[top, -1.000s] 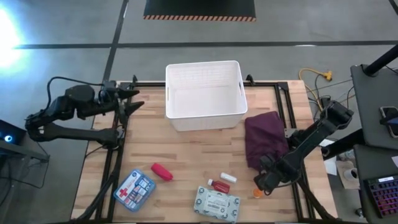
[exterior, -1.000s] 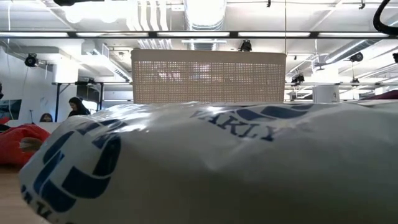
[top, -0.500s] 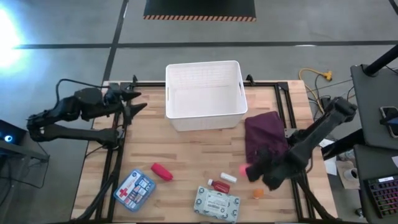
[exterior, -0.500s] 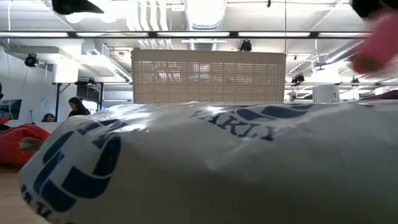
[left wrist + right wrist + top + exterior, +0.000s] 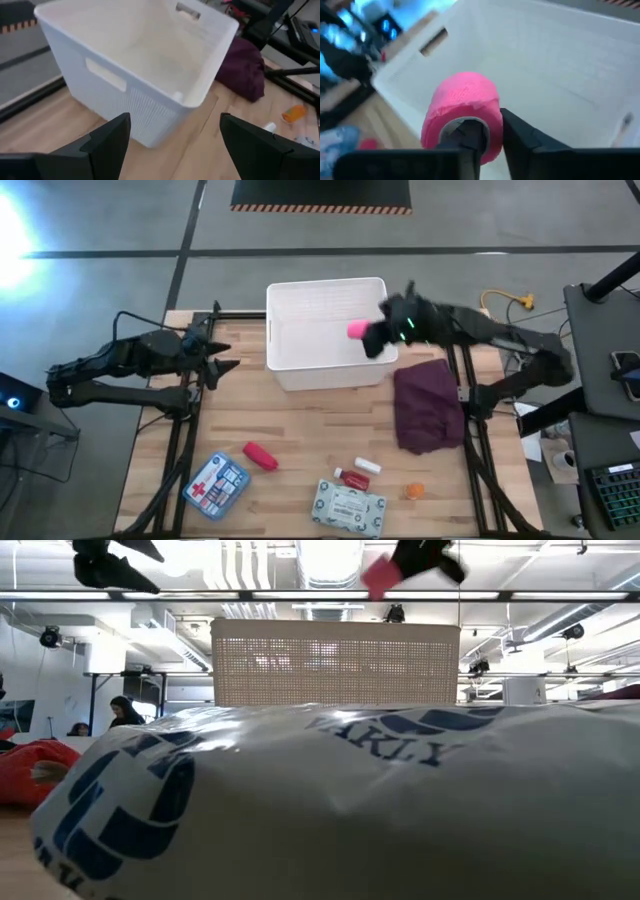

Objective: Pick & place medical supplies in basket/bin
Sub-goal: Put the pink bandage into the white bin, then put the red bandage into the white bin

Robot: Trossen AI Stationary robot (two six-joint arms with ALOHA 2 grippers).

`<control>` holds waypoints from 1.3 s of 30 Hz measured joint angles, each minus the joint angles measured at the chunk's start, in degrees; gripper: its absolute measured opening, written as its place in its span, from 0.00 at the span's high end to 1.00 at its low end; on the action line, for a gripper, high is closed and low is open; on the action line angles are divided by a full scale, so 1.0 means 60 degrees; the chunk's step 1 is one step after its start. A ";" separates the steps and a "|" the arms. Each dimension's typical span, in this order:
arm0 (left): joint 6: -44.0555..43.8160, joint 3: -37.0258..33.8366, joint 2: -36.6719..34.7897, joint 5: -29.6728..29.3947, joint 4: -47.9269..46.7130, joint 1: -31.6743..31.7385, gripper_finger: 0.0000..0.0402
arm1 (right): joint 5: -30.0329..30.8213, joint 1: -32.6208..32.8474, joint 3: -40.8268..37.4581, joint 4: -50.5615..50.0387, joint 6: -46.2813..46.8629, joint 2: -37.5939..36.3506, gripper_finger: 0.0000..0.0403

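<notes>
The white lattice bin [image 5: 300,370] stands at the table's far middle. My right gripper [image 5: 372,336] hangs over its right half, shut on the pink roll [image 5: 357,330], which also shows high above the bin in the low view [image 5: 381,575]. My left gripper [image 5: 218,353] waits open, left of the bin. Near the table's near edge lie the blue-white pouch [image 5: 216,485], red cylinder [image 5: 261,457], pale green wipes pack [image 5: 347,507], red-white tube [image 5: 352,479], white bottle [image 5: 366,467] and orange piece [image 5: 414,491]. My right gripper holds the pink roll by its wall [image 5: 492,127]: one finger [image 5: 467,135] sits inside the hollow core, the other [image 5: 525,142] outside. The roll is lifted clear, above the bin's open inside.
A maroon cloth [image 5: 428,405] lies bunched right of the bin, between it and the table's right rail. The wipes pack [image 5: 320,800] fills the low view's foreground and hides most of the table. Bare wood lies in the middle between the bin and the supplies.
My right gripper has risen from the table's near right, beside the orange piece, with the pink roll in its fingers, and swung toward the far edge until it came over the bin. The left gripper has sunk slightly.
</notes>
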 joint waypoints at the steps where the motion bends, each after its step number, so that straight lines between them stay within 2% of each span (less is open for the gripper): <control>1: -0.0134 -0.0002 -0.0047 -0.0003 -0.0149 -0.0031 0.28 | -0.0541 -0.0464 0.0150 -0.0064 -0.0367 0.0307 0.81; 4: -0.0457 -0.0056 -0.0212 0.0376 -0.0488 -0.0141 0.28 | -0.1458 -0.1301 0.0550 -0.0122 -0.1066 0.1162 0.66; 9: -0.0105 -0.0321 -0.0331 0.2028 -0.0504 -0.0367 0.28 | -0.1716 -0.1523 0.1310 -0.0115 -0.1932 0.2219 0.37; 14: 0.0821 -0.1033 0.0056 0.4794 -0.0282 -0.0696 0.30 | -0.1437 -0.0679 0.2347 -0.0359 -0.3659 0.2544 0.19; 17: 0.1637 -0.1665 0.0676 0.5661 -0.0306 -0.1063 0.33 | -0.0574 0.0027 0.2889 -0.1122 -0.4525 0.2577 0.13; 21: 0.2587 -0.2277 0.1617 0.5665 0.0148 -0.1612 0.37 | 0.1313 0.0937 0.3289 -0.2562 -0.4860 0.2444 0.10; 23: 0.3006 -0.2425 0.2115 0.5650 0.0780 -0.1945 0.39 | 0.1816 0.1349 0.3443 -0.3322 -0.4623 0.2273 0.10; 28: 0.4101 -0.2433 0.3299 0.5553 0.1444 -0.2795 0.40 | 0.1960 0.2066 0.3533 -0.4794 -0.3202 0.2022 0.10; 31: 0.4559 -0.2452 0.3994 0.4785 0.1520 -0.3312 0.39 | 0.2058 0.2344 0.3448 -0.5245 -0.2646 0.1914 0.10; 34: 0.4809 -0.2437 0.4640 0.4135 0.1854 -0.3778 0.37 | 0.2114 0.2507 0.3422 -0.5523 -0.2540 0.1888 0.10; 39: 0.4586 -0.2359 0.5462 0.4065 0.2476 -0.4471 0.33 | 0.2573 0.2557 0.3404 -0.5886 -0.2357 0.1908 0.11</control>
